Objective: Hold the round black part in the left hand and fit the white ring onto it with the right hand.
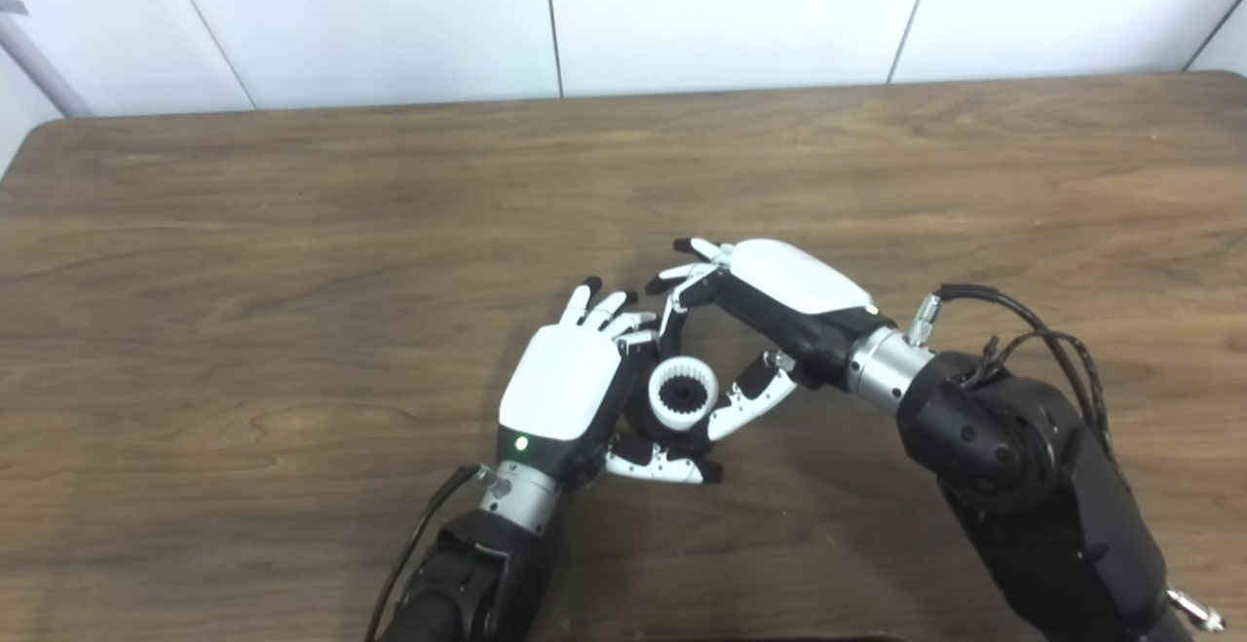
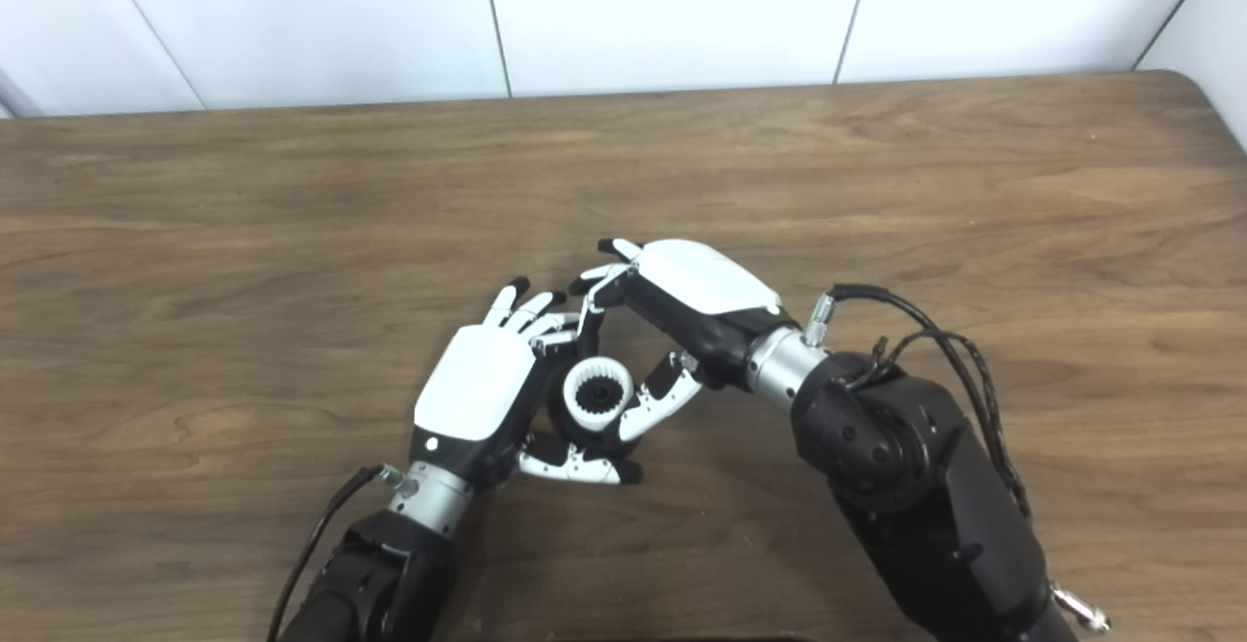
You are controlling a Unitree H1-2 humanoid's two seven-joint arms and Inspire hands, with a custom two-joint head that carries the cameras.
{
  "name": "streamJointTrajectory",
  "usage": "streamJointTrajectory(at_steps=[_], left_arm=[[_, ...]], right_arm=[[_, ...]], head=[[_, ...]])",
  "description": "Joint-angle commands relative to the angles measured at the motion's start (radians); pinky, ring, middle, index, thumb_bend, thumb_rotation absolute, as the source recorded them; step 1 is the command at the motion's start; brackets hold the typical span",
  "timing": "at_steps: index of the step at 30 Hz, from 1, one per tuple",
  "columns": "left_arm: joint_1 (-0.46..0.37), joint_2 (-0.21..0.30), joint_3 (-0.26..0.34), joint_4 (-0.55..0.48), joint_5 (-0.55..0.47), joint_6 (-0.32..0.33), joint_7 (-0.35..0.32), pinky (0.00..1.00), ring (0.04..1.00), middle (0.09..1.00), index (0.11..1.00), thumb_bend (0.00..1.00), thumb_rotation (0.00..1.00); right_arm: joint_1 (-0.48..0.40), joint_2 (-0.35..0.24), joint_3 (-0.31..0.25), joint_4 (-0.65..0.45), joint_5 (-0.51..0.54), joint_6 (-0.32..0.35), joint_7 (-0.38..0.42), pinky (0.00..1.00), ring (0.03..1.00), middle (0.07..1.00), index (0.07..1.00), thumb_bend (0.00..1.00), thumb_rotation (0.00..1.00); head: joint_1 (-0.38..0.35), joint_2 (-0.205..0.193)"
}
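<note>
I see both hands meeting just in front of me, near the middle of the wooden surface (image 1: 292,233). My left hand (image 1: 565,389) lies with its white back up, fingers (image 1: 594,306) reaching away from me and the thumb (image 1: 662,467) curled below, and it cups the round black part (image 1: 638,408), of which only a dark edge shows beside the palm. The white ring (image 1: 683,393) sits on top of that part, its toothed inner rim facing up at the cameras with a dark gear-like centre inside it. My right hand (image 1: 779,301) comes in from the right, tilted down toward the ring. Its thumb (image 1: 750,398) rests against the ring's right side, while its other fingers (image 1: 687,277) arch over the far side, close to the left hand's fingertips. I cannot tell whether those upper fingers actually touch the ring. Whether the ring is fully seated on the black part is hidden by the hands.
</note>
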Motion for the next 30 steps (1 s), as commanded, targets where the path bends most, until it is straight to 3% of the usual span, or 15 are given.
streamJointTrajectory(at_steps=[1, 30], left_arm=[[-0.019, -0.007, 0.002, -0.028, 0.007, -0.002, 0.008, 1.00, 0.904, 0.791, 0.483, 0.52, 0.05], [-0.017, -0.013, 0.001, -0.035, 0.009, -0.005, -0.001, 1.00, 0.907, 0.791, 0.483, 0.52, 0.05]], right_arm=[[-0.014, -0.004, -0.004, -0.004, 0.005, -0.027, -0.021, 1.00, 0.990, 0.848, 0.484, 0.52, 0.13], [-0.003, -0.008, -0.012, 0.040, -0.006, -0.070, -0.074, 1.00, 0.989, 0.852, 0.491, 0.52, 0.15]], head=[[-0.007, 0.004], [-0.012, 0.004]])
